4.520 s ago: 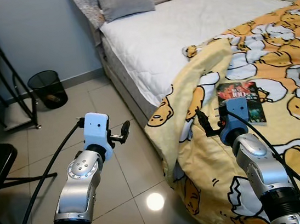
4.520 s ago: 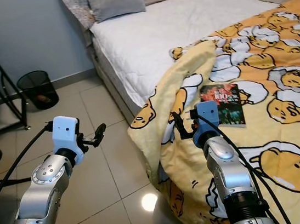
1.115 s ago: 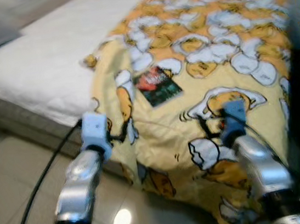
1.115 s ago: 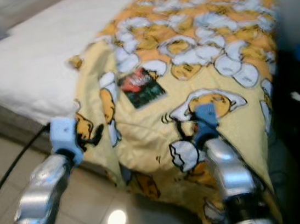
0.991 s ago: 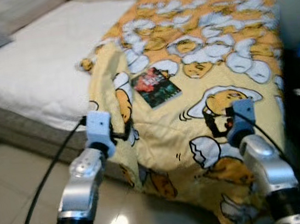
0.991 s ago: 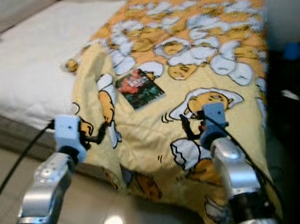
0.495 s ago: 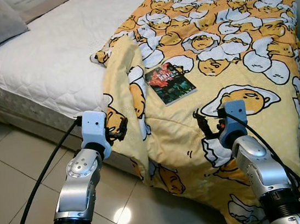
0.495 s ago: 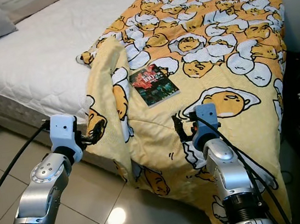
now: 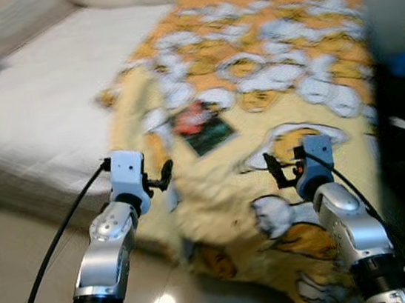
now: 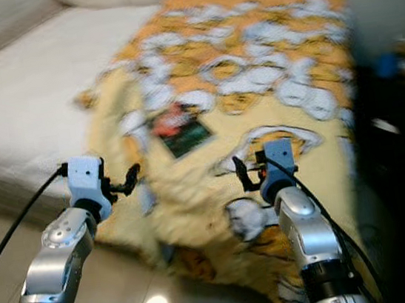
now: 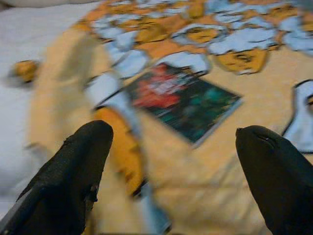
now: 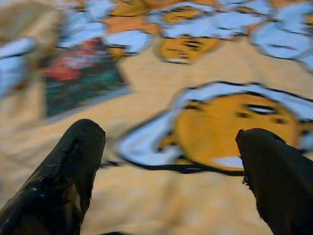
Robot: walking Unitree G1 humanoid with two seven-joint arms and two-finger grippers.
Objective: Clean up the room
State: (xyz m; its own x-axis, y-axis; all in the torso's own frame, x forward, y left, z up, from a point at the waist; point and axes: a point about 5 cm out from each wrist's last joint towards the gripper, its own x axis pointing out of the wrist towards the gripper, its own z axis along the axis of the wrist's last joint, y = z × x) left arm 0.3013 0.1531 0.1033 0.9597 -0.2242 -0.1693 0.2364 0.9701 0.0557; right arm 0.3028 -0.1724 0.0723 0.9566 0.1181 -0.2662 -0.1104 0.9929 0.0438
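The head views are motion-blurred, whereas half a second ago they were sharp. The whole scene has shifted sideways in the picture, so the camera is turning or stepping; the objects themselves have not moved. Judgement: the robot is repositioning along the bed, and no pick-up has begun.

The bed point(image 9: 41, 113) carries a bare white mattress surface on the robot's left. A yellow blanket point(image 9: 289, 73) printed with egg cartoons covers the rest and hangs over the near edge toward the tiled floor point(image 9: 10, 281). A dark area stands past the bed's right edge; its contents are too blurred to identify.

The book point(image 9: 201, 127), with a dark red-and-green cover, lies flat on the blanket near its folded-back left edge, well apart from both arms. It appears to be the item to clear.

The left end effector point(image 9: 158, 182) hovers by the near bed edge, fingers spread, empty. The right end effector point(image 9: 276, 172) hovers over the blanket, fingers spread, empty.
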